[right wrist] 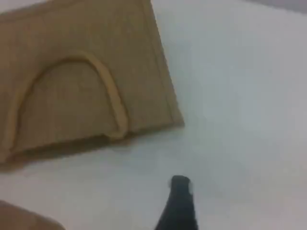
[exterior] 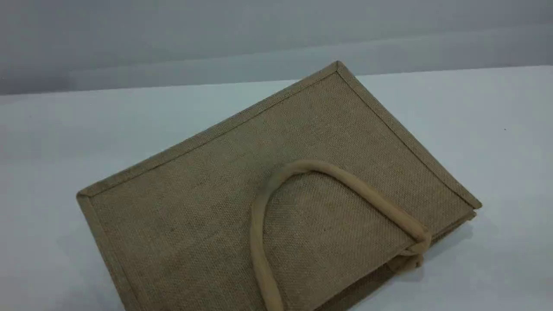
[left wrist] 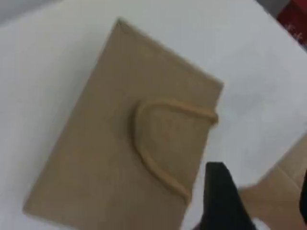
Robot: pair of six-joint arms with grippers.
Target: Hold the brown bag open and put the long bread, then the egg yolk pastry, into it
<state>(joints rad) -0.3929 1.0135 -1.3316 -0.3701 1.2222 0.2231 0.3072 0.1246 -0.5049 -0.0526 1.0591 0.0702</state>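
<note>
The brown bag (exterior: 207,203) lies flat and closed on the white table, its mouth edge toward the lower right of the scene view. One rope handle (exterior: 345,178) lies folded back over its upper face. Neither arm shows in the scene view. The left wrist view looks down on the bag (left wrist: 105,143); my left gripper (left wrist: 261,191) hangs above the table beyond the bag's mouth edge, jaws wide apart, empty. In the right wrist view the bag (right wrist: 72,57) is at the upper left, and one black fingertip (right wrist: 180,186) of my right gripper hangs over bare table. The long bread and the egg yolk pastry are out of view.
The white table (exterior: 497,142) runs back to a grey wall. In the left wrist view a tan surface (left wrist: 283,177) shows past the table's edge and something red (left wrist: 298,21) sits at the top right. A brown patch (right wrist: 19,218) fills the right wrist view's bottom-left corner.
</note>
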